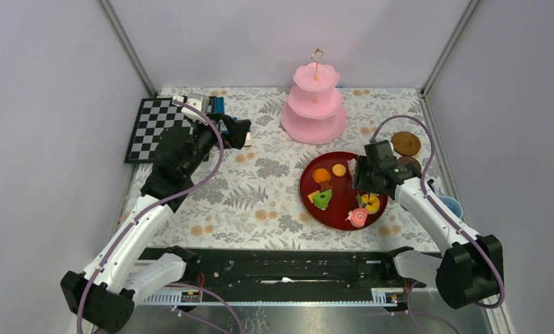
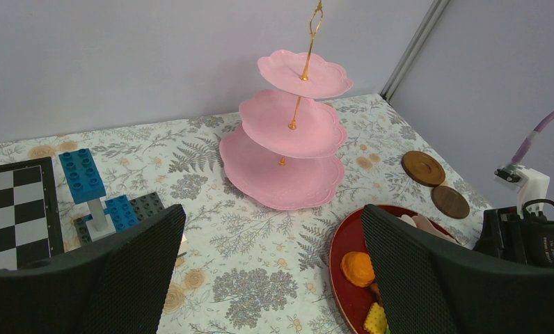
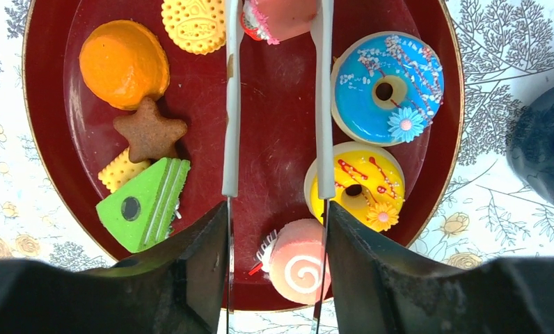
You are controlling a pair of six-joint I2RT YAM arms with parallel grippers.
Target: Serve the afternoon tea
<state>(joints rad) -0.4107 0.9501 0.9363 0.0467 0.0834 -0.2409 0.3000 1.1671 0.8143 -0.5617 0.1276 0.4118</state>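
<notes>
Over the dark red round tray (image 3: 278, 125), white plastic tongs (image 3: 230, 104) held by the right gripper (image 3: 278, 236) bracket a pink toy cake (image 3: 281, 17); clamping cannot be confirmed, so even squeezing is advised before lifting.

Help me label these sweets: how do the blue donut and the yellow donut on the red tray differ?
The blue donut has blue icing with pale streaks and a blue flower; the yellow donut has yellow icing, red squiggles and a yellow flower. The blue donut looks slightly larger than the yellow donut. Both are rings lying flat on the red tray.
</notes>
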